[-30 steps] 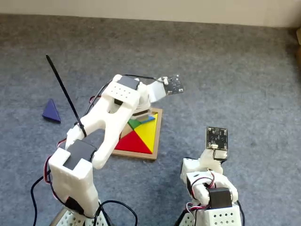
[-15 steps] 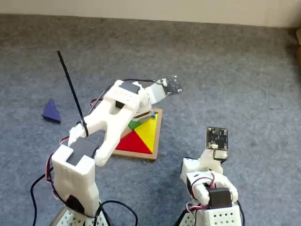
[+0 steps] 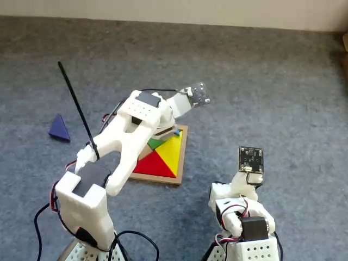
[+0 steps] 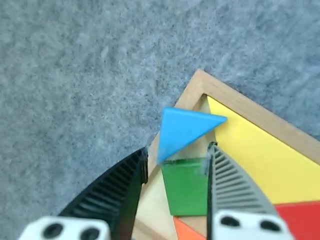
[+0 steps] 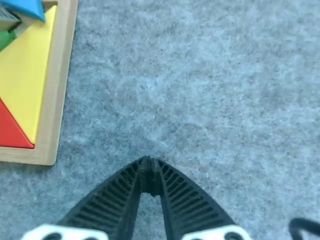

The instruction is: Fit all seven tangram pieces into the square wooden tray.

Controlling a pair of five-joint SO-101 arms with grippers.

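Observation:
The square wooden tray (image 3: pixel 181 157) lies on the carpet and holds a yellow triangle (image 3: pixel 171 152), a red triangle (image 3: pixel 152 164) and a green square (image 4: pixel 185 186). A light blue triangle (image 4: pixel 184 129) rests tilted across the tray's far corner, partly over the rim. My left gripper (image 4: pixel 178 149) hovers open just above it, one finger on each side. A dark blue triangle (image 3: pixel 58 128) lies alone on the carpet, far left. My right gripper (image 5: pixel 150 174) is shut on nothing, low over bare carpet to the right of the tray (image 5: pixel 60 100).
Grey carpet (image 3: pixel 261 81) surrounds the tray on all sides. A black cable tie (image 3: pixel 76 106) sticks up from the left arm. An orange piece (image 4: pixel 186 229) shows at the tray's edge below the green square.
The left arm's wrist has shifted slightly over the tray's far corner and back. The right arm has stayed still.

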